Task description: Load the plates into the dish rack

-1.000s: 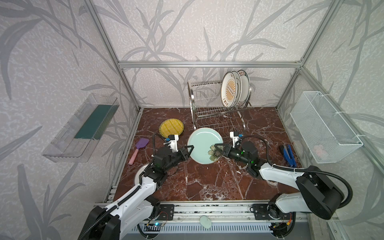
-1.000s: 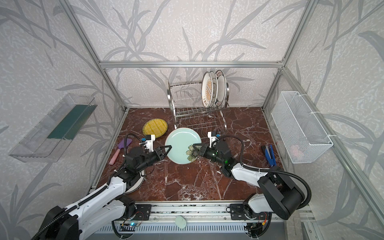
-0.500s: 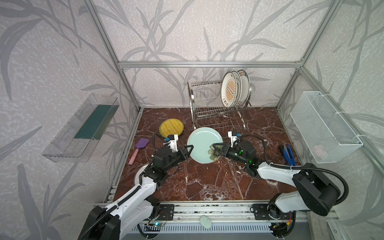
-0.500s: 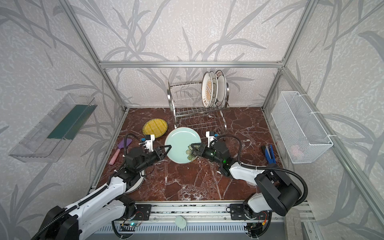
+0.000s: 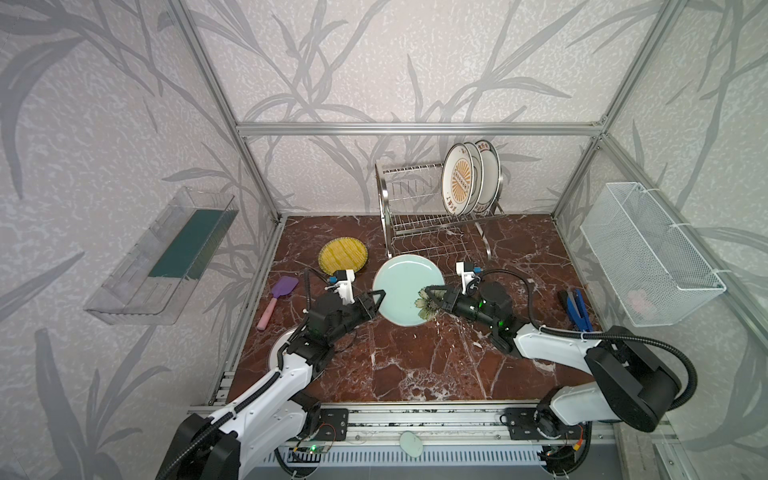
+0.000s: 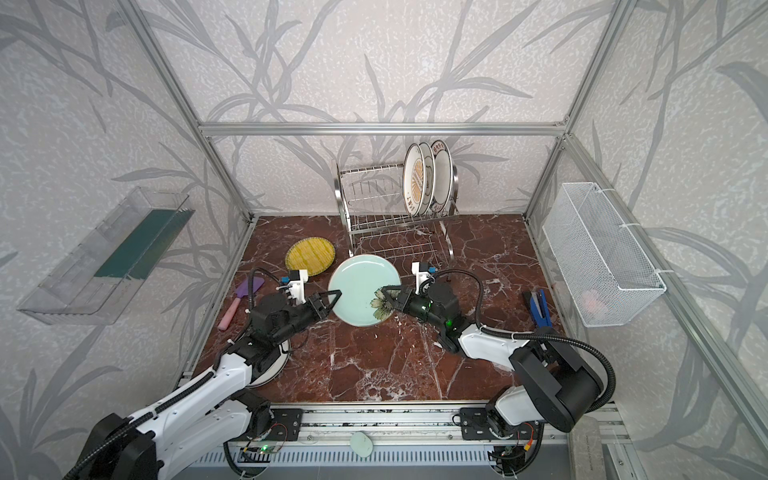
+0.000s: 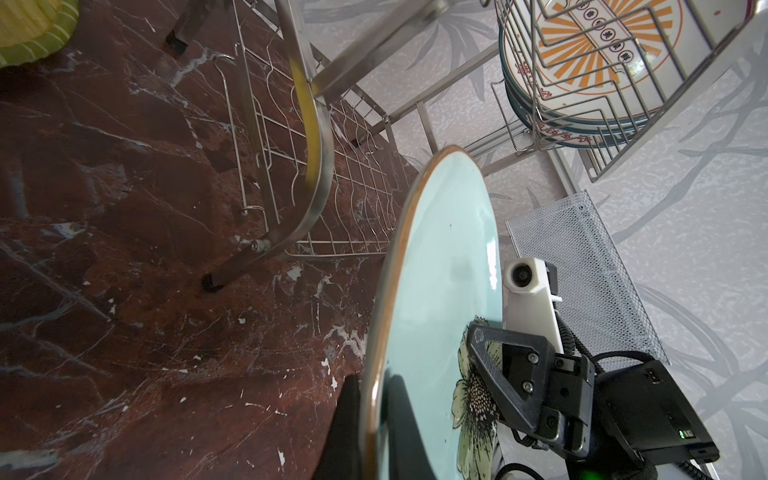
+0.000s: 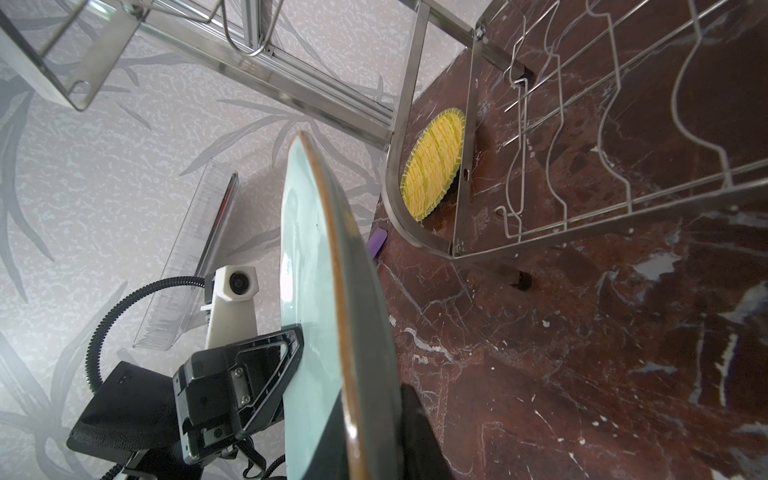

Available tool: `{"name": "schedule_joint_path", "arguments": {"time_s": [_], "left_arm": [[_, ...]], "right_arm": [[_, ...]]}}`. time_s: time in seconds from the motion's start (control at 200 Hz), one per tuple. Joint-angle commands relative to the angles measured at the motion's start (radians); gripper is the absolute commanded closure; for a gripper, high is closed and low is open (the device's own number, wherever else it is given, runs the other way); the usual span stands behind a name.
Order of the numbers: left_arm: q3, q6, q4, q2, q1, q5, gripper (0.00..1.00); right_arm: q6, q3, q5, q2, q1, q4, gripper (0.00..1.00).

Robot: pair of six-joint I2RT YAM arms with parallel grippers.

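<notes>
Left claw (image 5: 378,297) and right claw (image 5: 428,297) both pinch the teal flowered plate (image 5: 399,282) between them; pulling apart could drop it onto the desk (image 5: 415,365).

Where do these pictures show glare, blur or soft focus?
Left wrist view: a glare streak on the pale teal flowered round plate; the near curved leg of the shiny steel wire dish rack is soft. Right wrist view: the plate's near rim is blurred. Both top views: sharp, evenly lit.
</notes>
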Motion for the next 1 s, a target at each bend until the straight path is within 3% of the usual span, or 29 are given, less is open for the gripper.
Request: {"name": "schedule_joint_path", "arguments": {"time_s": [0.0, 0.37, 0.5, 0.995], "left_arm": [[0.056, 0.093, -0.066, -0.017, -0.025, 0.044, 1.00], [0.080, 0.137, -0.121, -0.052, -0.026, 0.056, 0.63], [0.126, 0.191, -0.246, -0.076, -0.025, 0.036, 0.52], [0.286, 0.391, -0.582, -0.133, -0.023, -0.040, 0.46]], "right_arm": [[-0.022, 0.063, -0.053, -0.034, 0.041, 0.100, 1.00], [-0.079, 0.066, -0.018, -0.109, 0.041, -0.013, 1.00], [-0.120, 0.077, 0.000, -0.154, 0.041, -0.087, 1.00], [-0.289, 0.186, 0.048, -0.332, 0.023, -0.432, 1.00]]}}
